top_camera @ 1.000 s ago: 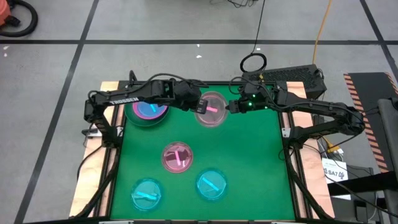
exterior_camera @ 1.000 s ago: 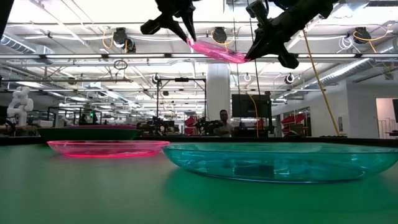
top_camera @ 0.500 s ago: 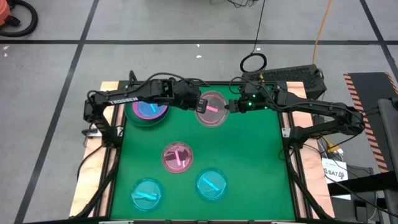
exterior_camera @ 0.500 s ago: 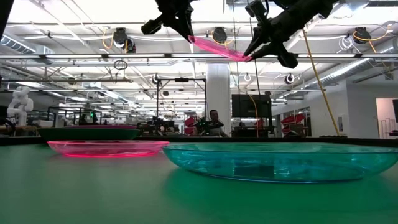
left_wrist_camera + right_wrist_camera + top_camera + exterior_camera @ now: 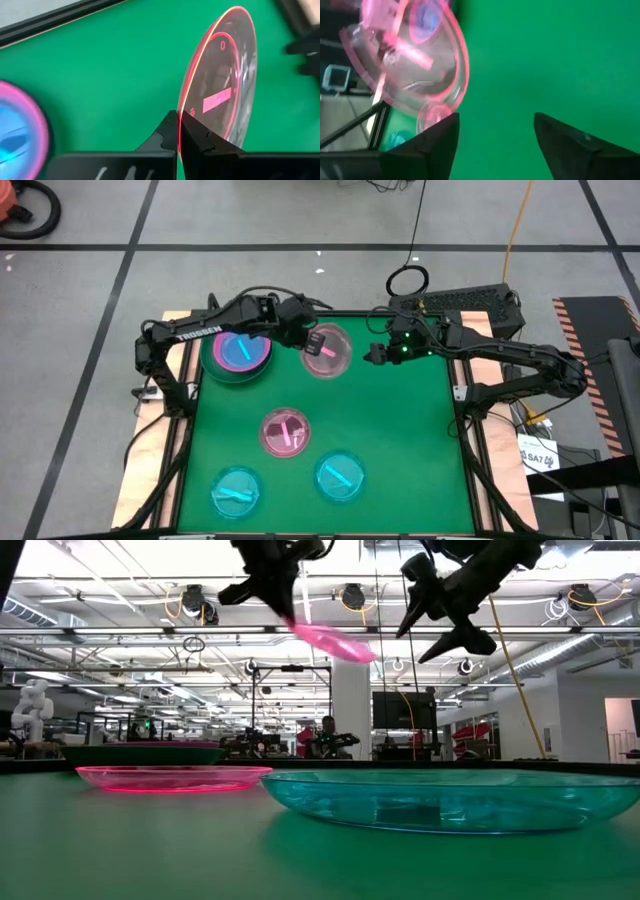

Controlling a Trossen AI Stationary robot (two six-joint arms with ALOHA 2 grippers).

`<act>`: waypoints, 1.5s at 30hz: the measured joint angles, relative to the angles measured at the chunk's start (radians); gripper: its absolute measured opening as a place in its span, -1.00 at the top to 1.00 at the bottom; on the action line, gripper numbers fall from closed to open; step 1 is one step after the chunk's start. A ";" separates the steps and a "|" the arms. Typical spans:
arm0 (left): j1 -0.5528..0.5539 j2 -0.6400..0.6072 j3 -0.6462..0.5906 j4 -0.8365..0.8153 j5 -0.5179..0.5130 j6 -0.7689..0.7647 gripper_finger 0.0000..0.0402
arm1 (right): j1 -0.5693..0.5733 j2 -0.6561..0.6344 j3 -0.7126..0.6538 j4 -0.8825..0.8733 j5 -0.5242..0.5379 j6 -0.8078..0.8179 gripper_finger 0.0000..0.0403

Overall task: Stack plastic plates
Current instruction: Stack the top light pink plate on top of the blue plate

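A translucent pink plate (image 5: 328, 353) hangs in the air over the table's far middle, with my left gripper (image 5: 312, 342) shut on it. My right gripper (image 5: 377, 354) stands open just to its right, apart from it. At the far left a stack (image 5: 238, 353) shows a dark plate with magenta and cyan ones on it. Another pink plate (image 5: 285, 432) lies flat at the centre. Two cyan plates (image 5: 237, 490) (image 5: 340, 477) lie flat near the front edge. My left gripper pinches the pink plate's rim (image 5: 186, 106) on the side toward the stack, between its two shut fingers. The fingers come from the table's left, slanting down. The plate (image 5: 330, 641) is lifted clear and tilted, its free side lower.
Bare green mat (image 5: 410, 440) lies on the table's right half. In the low view the near cyan plate (image 5: 450, 798) and the centre pink plate (image 5: 170, 778) fill the foreground. Cables and a bulky black box lie behind the far edge.
My right gripper has opened, let go of the pink plate's right rim and drawn back a little toward the right edge. My left gripper has shut on the plate's left rim and carried it toward the stack.
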 joint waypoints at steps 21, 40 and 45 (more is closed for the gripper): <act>0.432 0.000 0.000 -0.304 0.053 0.413 0.98 | -0.004 -0.062 0.000 -0.222 -0.078 -0.193 -0.28; 0.744 -0.002 -0.036 -0.420 0.063 0.743 0.98 | -0.026 -0.087 0.000 -0.298 -0.074 -0.274 -0.28; 0.773 -0.002 -0.036 -0.451 0.063 0.788 0.98 | -0.026 -0.087 0.000 -0.298 -0.073 -0.274 -0.28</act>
